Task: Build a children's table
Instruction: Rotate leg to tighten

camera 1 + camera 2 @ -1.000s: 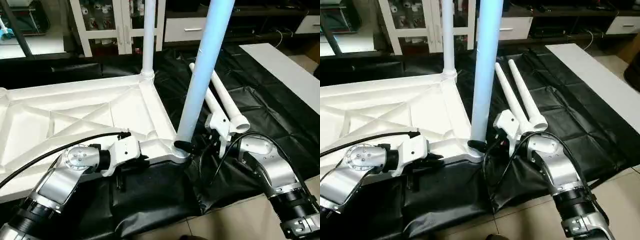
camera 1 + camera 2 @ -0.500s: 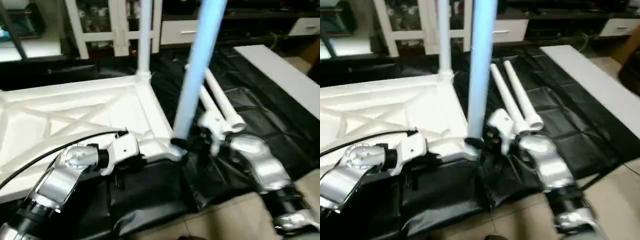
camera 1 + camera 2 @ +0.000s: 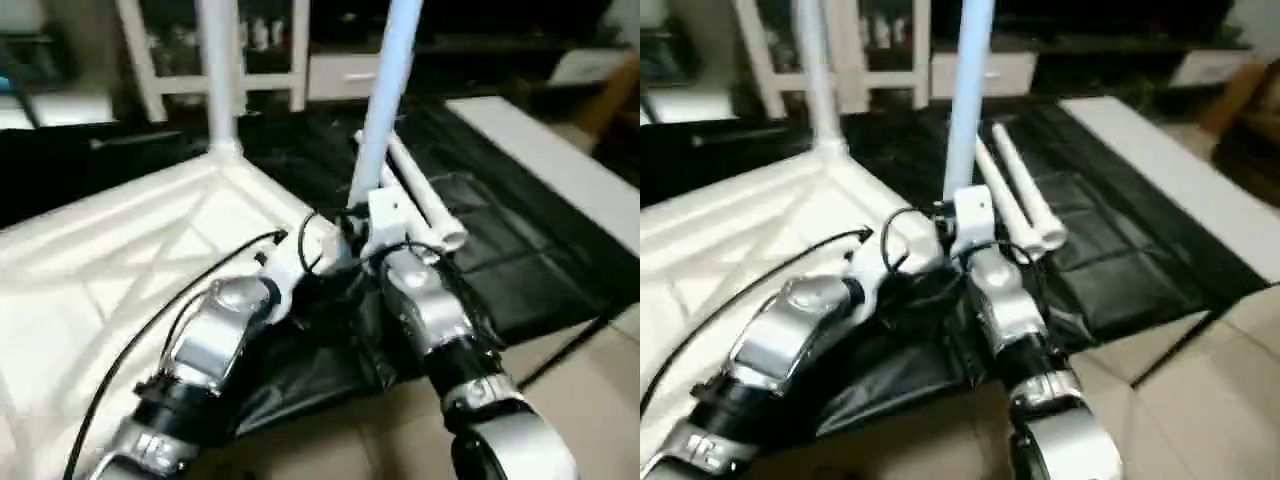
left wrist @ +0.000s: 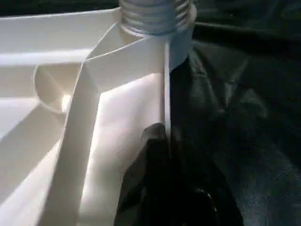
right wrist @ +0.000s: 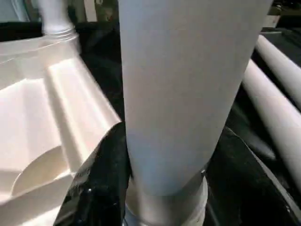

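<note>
- The children's table top lies upside down on a black sheet on a raised table, its ribbed underside facing up.
- One leg stands upright in the far corner socket of the top.
- A second leg stands in the near corner socket, just in front of the robot, leaning slightly.
- Two more legs lie side by side on the black sheet, just beyond the standing near leg.
- The right hand has its black fingers on either side of the near leg's lower end, right above the socket, closed around it.
- The left hand is pinched shut on the thin edge wall of the table top, close beside the near socket's threaded collar.
- A white flat board lies on the sheet well to the right.
- A white glass-door cabinet stands behind.
</note>
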